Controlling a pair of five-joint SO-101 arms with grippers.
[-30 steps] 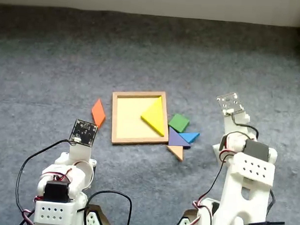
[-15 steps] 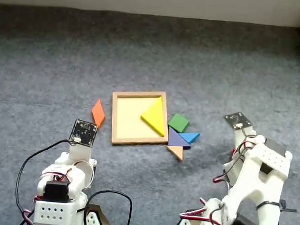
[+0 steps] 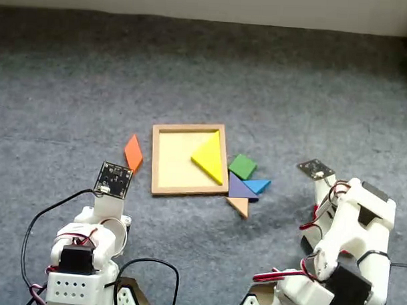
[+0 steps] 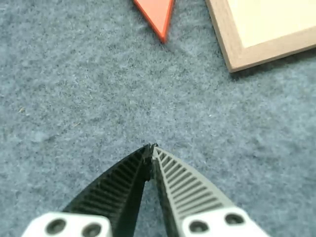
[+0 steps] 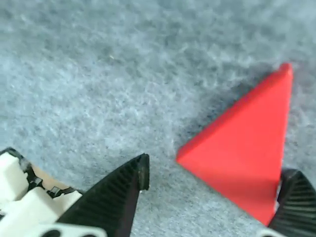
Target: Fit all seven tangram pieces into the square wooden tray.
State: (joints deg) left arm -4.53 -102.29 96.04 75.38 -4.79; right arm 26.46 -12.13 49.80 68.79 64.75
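The square wooden tray lies mid-table with a yellow triangle in its right part. A green square, a purple triangle, a blue triangle and a tan triangle cluster just right of the tray. An orange parallelogram lies left of it. My left gripper is shut and empty over bare carpet, near the parallelogram's tip and the tray corner. My right gripper is open, with a red triangle lying between its fingers.
Grey carpet covers the whole table. The left arm stands at the near left and the right arm at the near right, bent low over the carpet. A pale wall edge runs along the far side.
The right arm has pulled back toward the near edge and folded down lower over the carpet at the right. The left arm and the pieces have not moved.
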